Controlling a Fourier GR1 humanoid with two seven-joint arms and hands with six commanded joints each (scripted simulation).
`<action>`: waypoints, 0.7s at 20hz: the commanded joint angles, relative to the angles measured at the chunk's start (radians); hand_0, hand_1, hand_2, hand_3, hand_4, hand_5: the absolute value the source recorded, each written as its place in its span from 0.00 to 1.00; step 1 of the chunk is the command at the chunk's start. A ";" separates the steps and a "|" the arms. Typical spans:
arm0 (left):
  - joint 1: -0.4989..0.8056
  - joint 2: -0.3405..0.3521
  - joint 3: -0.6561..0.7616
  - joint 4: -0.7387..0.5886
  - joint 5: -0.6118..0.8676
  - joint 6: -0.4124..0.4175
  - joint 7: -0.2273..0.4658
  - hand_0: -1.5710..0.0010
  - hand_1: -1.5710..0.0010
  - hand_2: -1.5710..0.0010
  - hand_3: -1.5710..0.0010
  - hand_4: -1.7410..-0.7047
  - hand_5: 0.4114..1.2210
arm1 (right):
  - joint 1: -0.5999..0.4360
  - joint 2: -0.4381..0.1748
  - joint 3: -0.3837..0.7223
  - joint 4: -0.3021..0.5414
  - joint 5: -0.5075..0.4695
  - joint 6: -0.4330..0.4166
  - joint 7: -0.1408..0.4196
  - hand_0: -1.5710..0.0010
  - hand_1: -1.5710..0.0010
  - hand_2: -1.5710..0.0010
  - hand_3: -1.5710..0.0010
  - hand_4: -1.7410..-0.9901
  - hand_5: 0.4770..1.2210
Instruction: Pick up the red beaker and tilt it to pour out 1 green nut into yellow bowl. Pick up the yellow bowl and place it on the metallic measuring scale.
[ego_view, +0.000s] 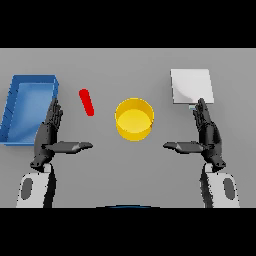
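Right, you've got the grey table (125, 65) filling the frame from edge to edge, and the biggest thing on it is the blue tray (15, 107) at the upper left, an open box with raised walls, its long side running up and down the frame. Over at the upper right sits the metallic measuring scale (191, 85), a pale square plate lying flat, with a small pale bluish-green part at its lower edge just above your right fingertips. Dead centre you see the yellow bowl (134, 119), upright, open side up, and from this view you can see that nothing is in it. Your left hand (47, 137) is at the lower left of the frame, fingers straight and stretched up toward the tray's lower right corner, thumb stuck out sideways toward the middle; it holds nothing, and its fingertips overlap the tray's edge in the picture, though you cannot tell whether they touch. Your right hand (207, 135) mirrors it at the lower right, fingers straight and pointing up at the scale, thumb reaching inward toward the bowl, nothing in it either. Both hands are well apart from the bowl, one on each side. Smallest of all, the red beaker (86, 102) shows as a slim red shape, slanted, left of the bowl and just beside the tray's right wall, above your left thumb.
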 joint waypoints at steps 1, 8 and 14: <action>0.000 -0.002 -0.001 0.000 -0.001 0.002 0.000 1.00 1.00 1.00 1.00 0.52 0.33 | -0.001 0.002 0.001 0.000 0.001 -0.002 0.001 1.00 1.00 1.00 1.00 0.75 0.13; 0.039 0.027 -0.069 -0.077 -0.078 -0.009 -0.010 1.00 1.00 1.00 1.00 0.52 0.33 | 0.018 -0.040 0.065 -0.028 0.142 -0.034 -0.035 1.00 1.00 1.00 1.00 0.75 0.13; 0.077 0.043 -0.107 -0.138 -0.122 -0.009 0.044 1.00 1.00 1.00 1.00 0.54 0.31 | 0.043 -0.073 0.087 -0.083 0.170 -0.017 -0.034 1.00 1.00 1.00 1.00 0.71 0.14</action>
